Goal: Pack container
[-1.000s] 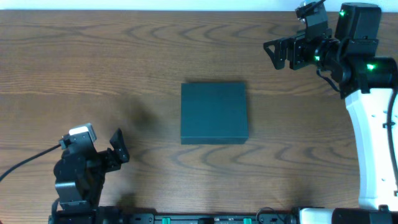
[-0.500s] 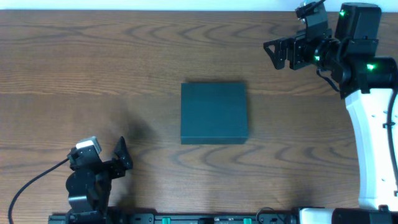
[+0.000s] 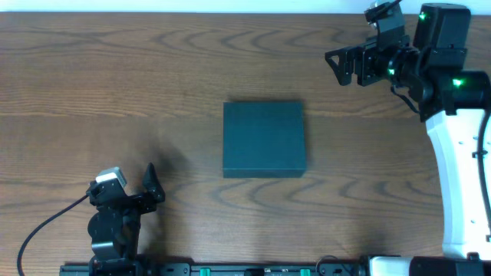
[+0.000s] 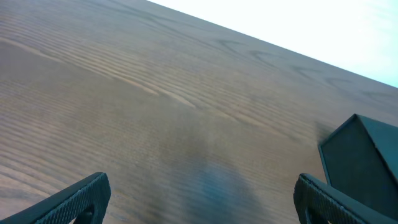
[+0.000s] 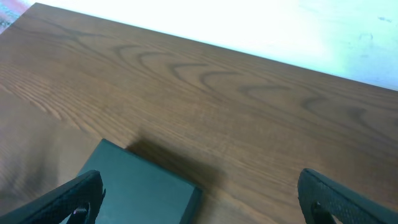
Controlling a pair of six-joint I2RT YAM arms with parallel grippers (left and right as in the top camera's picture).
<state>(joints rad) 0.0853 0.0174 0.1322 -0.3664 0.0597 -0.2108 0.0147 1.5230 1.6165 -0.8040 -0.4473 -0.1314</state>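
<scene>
The container [image 3: 264,139], a dark teal square box with its lid down, lies flat at the middle of the wooden table. In the left wrist view only a corner of the container [image 4: 367,163] shows, at the right edge. My left gripper [image 3: 135,192] is low at the front left, well apart from the box, and the left gripper [image 4: 202,202] stands open over bare wood. My right gripper [image 3: 337,67] hovers at the back right, pointing left. Seen from its wrist, the right gripper [image 5: 202,200] is open and empty, with the container [image 5: 137,186] below and ahead.
The right arm's white link [image 3: 460,184] runs down the table's right side. A black cable [image 3: 54,218] trails from the left arm to the left edge. A dark rail [image 3: 253,268] lines the front edge. White surface lies beyond the far table edge [image 5: 261,25].
The left arm has drawn back toward the front edge and shifted slightly right, jaws still wide. The right arm and the container have not moved.
</scene>
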